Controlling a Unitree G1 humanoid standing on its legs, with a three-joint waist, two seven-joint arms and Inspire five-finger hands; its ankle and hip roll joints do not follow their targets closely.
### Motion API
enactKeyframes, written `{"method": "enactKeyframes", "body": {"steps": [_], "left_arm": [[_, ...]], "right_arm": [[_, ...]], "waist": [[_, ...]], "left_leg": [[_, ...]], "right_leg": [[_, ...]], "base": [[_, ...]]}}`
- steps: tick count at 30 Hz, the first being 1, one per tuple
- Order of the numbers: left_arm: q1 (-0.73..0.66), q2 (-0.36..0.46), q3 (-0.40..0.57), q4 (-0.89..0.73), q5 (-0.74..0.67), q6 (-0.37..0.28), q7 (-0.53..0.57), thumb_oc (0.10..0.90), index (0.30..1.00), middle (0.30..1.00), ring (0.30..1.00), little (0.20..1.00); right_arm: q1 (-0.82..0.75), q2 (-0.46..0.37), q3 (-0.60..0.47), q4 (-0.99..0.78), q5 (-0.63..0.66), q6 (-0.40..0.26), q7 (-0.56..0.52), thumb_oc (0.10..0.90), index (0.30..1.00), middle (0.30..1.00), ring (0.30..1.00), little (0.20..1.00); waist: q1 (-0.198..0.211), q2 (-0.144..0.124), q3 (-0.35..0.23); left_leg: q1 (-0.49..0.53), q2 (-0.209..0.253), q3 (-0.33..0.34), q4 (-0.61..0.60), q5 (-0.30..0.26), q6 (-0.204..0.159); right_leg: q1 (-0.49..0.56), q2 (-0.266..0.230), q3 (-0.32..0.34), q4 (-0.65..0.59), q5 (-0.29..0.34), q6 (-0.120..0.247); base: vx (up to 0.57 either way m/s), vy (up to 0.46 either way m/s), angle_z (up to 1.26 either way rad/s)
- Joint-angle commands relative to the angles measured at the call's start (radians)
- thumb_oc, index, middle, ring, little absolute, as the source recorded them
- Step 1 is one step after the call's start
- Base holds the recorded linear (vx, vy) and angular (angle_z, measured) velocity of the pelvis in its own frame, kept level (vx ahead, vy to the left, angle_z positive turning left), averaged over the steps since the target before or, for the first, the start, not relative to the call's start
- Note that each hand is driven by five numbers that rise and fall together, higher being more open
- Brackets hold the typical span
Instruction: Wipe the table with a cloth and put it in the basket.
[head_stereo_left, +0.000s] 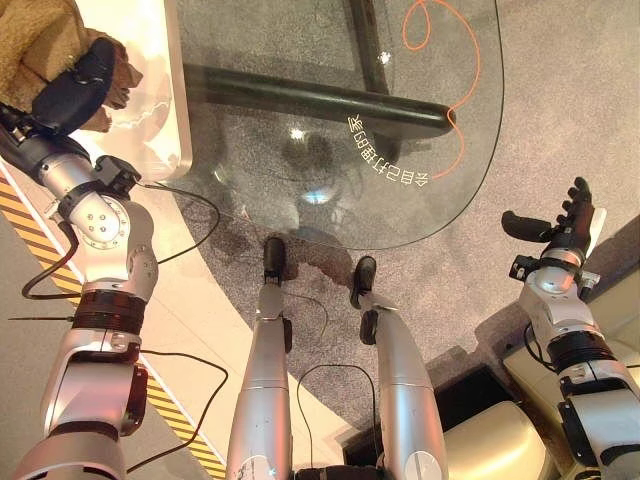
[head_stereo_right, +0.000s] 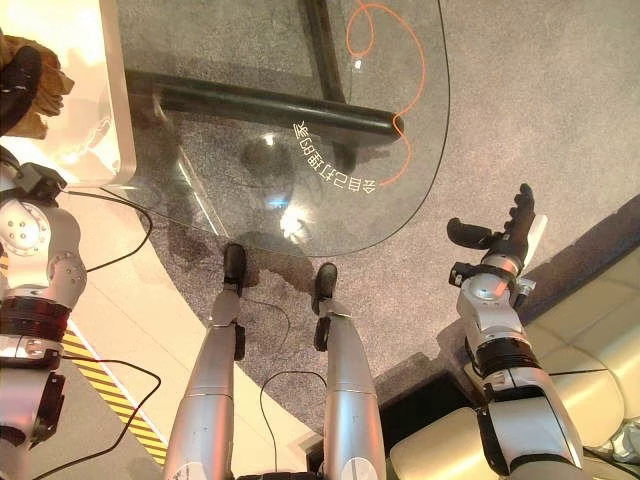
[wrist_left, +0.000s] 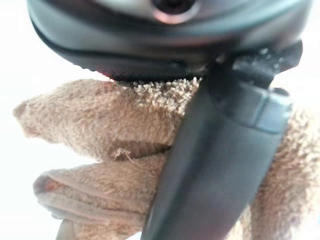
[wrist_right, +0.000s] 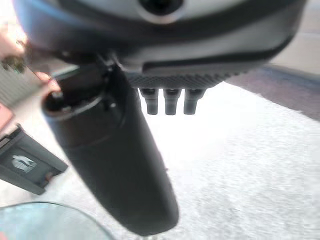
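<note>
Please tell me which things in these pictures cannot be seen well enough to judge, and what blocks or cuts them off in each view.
- Cloth: cut off by the top left edge in both eye views; its full extent is unknown.
- Left hand: its fingertips are buried in the cloth; in the left wrist view the thumb covers the grip.
- White surface under the cloth: cut by the edge, so basket or tray cannot be told.
- Right hand: open beside the glass table, holding nothing.
</note>
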Motion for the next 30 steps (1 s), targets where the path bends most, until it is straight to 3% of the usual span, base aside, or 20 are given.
{"method": "enactKeyframes", "body": {"steps": [1, 8, 21, 30], "left_arm": [[-0.119, 0.071, 0.084, -0.015, 0.109, -0.155, 0.071, 0.1, 0.3, 0.3, 0.3, 0.2], [-0.145, 0.101, 0.064, 0.046, 0.108, -0.096, 0.085, 0.1, 0.3, 0.3, 0.3, 0.2], [-0.222, 0.169, -0.049, 0.235, 0.094, 0.162, 0.027, 0.1, 0.3, 0.3, 0.3, 0.2], [-0.273, 0.173, -0.11, 0.33, 0.105, 0.288, -0.02, 0.1, 0.3, 0.3, 0.3, 0.2]], "right_arm": [[0.022, -0.085, 0.003, 0.036, 0.021, -0.06, 0.009, 0.8, 0.9, 0.9, 0.9, 0.9], [0.013, -0.06, 0.03, 0.105, 0.025, -0.05, 0.069, 0.8, 0.9, 0.9, 0.9, 0.9], [0.005, -0.016, 0.074, 0.229, -0.002, -0.019, 0.166, 0.8, 0.9, 0.9, 0.9, 0.9], [-0.01, 0.0, 0.096, 0.249, -0.019, -0.009, 0.185, 0.8, 0.9, 0.9, 0.9, 0.9]], "waist": [[-0.012, 0.081, -0.024], [-0.01, 0.079, -0.024], [-0.022, 0.088, -0.024], [-0.035, 0.086, -0.024]], "left_leg": [[0.018, -0.056, 0.059, 0.151, -0.157, 0.053], [0.002, -0.054, 0.057, 0.159, -0.156, 0.052], [-0.011, -0.048, 0.065, 0.162, -0.146, 0.053], [-0.014, -0.046, 0.068, 0.162, -0.14, 0.054]], "right_leg": [[0.096, 0.096, -0.019, -0.142, 0.045, -0.011], [0.086, 0.101, -0.019, -0.136, 0.04, -0.014], [0.069, 0.112, -0.014, -0.126, 0.04, -0.017], [0.063, 0.117, -0.008, -0.126, 0.046, -0.017]], "base": [[0.0, 0.0, 0.0], [0.0, 0.0, 0.0], [0.0, 0.005, 0.0], [0.0, 0.0, 0.0]]}}
